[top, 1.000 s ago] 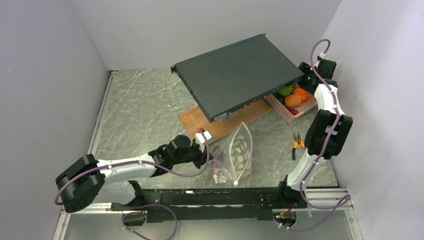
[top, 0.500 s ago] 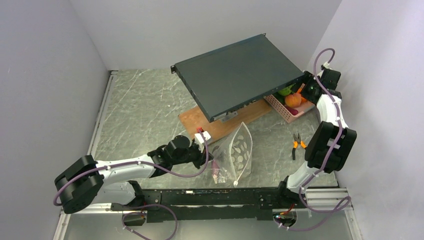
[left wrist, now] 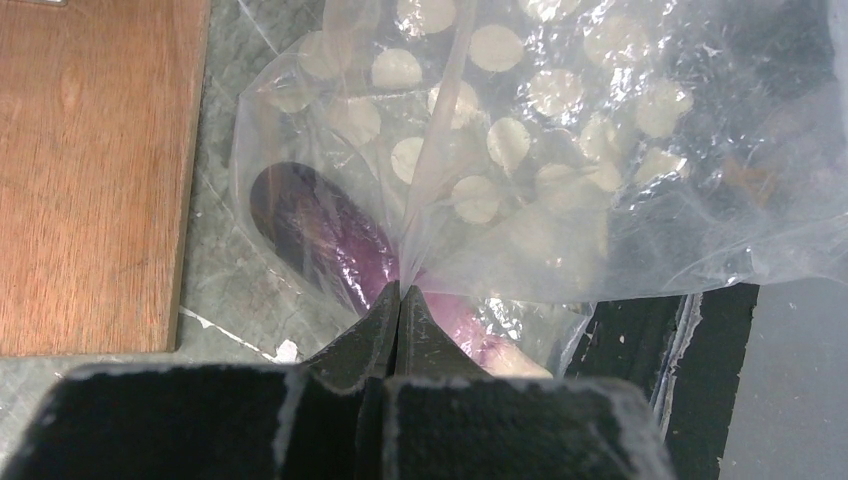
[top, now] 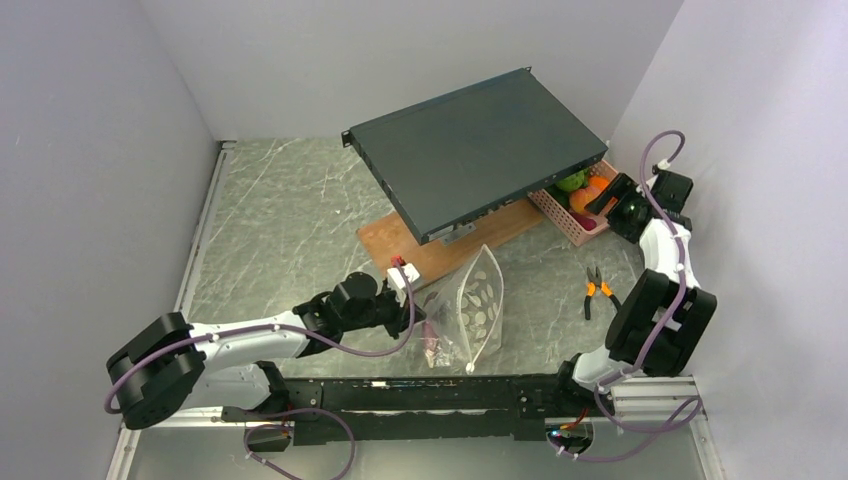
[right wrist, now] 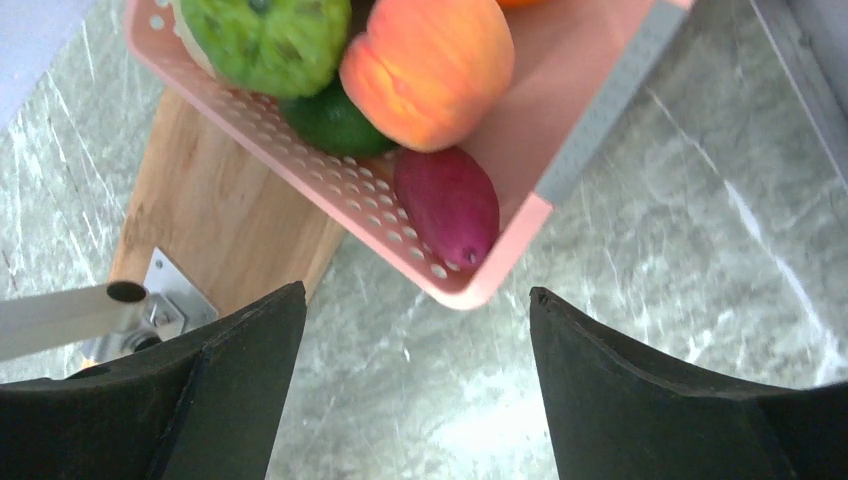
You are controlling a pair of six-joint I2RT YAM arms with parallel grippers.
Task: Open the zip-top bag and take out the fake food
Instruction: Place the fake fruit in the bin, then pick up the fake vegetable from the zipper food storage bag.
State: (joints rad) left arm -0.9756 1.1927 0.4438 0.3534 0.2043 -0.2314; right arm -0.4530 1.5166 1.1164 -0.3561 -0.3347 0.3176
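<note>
Zip-top bag (top: 470,305) lies just ahead of my left claw (top: 418,318) in the overhead view. Its long axis runs from the near rail toward the wooden board (top: 395,240), roughly crosswise to my reach. The left claw sits at the bag's nearest edge. My right claw (top: 610,203) hangs well apart from the bag, beside the pink basket (top: 572,228) that holds fake food (top: 580,192) (part of that basket is tucked under the dark flat case (top: 480,150)). The left arm is by far the nearer one.

Left wrist view: my fingers are together, clamped on a fold of the clear film. Directly beyond the tips, inside the bag, lies a purple piece (left wrist: 320,235), slanting away to the left. I judge the coming move turns on that piece lying past my pinch. No zip strip shows here, so I cannot tell whether the mouth is open.

Right wrist view: my fingers stand wide apart with nothing between them, and the basket's corner is just ahead. The fruit at the top is cut off by the frame.
</note>
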